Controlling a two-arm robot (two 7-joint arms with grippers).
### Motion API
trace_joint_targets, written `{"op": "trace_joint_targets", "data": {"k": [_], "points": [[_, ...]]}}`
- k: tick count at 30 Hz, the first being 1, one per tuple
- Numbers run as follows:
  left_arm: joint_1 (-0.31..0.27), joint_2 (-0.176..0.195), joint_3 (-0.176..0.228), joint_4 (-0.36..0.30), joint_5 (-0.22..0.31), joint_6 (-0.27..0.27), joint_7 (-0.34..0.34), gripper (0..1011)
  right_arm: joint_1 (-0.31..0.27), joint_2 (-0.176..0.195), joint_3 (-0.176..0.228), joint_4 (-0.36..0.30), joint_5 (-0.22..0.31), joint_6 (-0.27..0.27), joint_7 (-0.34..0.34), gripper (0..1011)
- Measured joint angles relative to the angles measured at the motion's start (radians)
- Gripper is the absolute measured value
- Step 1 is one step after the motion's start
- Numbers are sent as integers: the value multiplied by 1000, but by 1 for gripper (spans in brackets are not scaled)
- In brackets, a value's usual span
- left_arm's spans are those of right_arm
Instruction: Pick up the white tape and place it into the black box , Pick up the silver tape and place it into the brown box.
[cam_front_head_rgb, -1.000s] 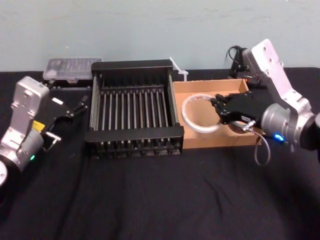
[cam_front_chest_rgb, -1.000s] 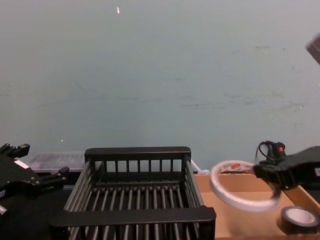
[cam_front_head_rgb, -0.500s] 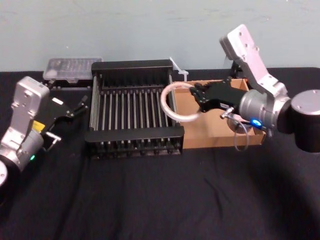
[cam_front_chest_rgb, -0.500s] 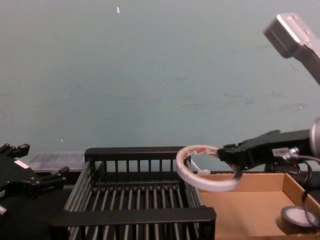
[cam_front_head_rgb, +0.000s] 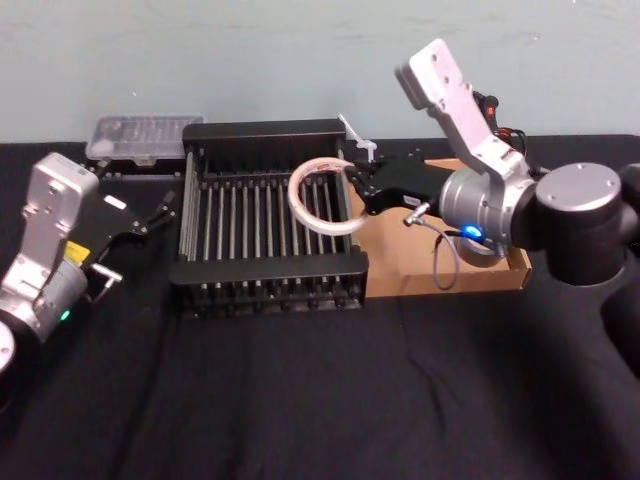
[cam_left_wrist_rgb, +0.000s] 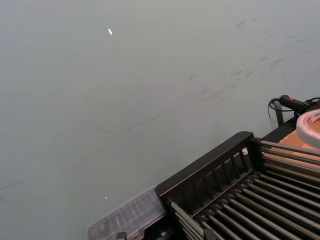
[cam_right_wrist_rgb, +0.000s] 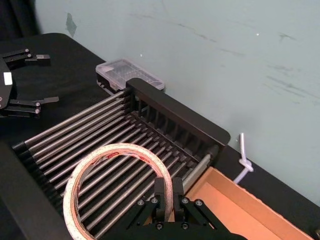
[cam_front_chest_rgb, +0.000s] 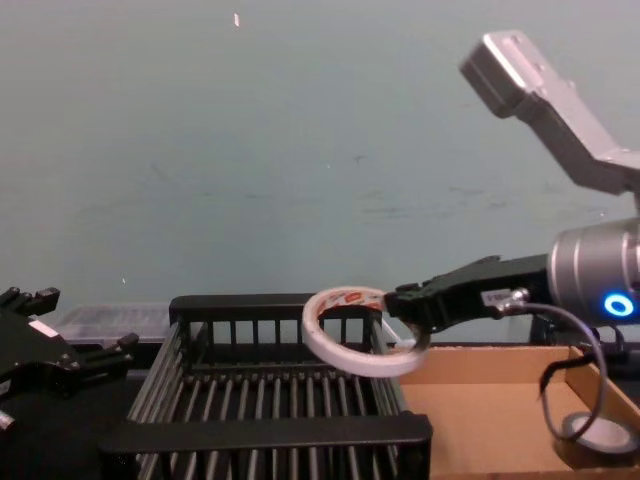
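While pinching the white tape (cam_right_wrist_rgb: 117, 149) by its band, right gripper (cam_front_head_rgb: 352, 188) fingers clenched on it, hovering above the black box's (cam_front_head_rgb: 270, 268) right half, ring slightly tilted and clear of the rim, presumably for a clean drop inside. Seeing bare bars inside the black box, silver tape (cam_front_chest_rgb: 603, 433) lying in the brown box (cam_front_head_rgb: 410, 283) just right of it, idle left gripper (cam_right_wrist_rgb: 36, 79) left of it with fingers spread.
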Motion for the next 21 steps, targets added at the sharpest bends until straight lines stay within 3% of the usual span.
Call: {"op": "trace_joint_targets", "data": {"k": [13,21], "points": [[0,0,0,0,0,0,0,1001,48,-62,-20,107,-18,-37,-12,98],[0,0,0,0,0,0,0,1002,50,-63,-19,109,-18,-40,-14,98]]}}
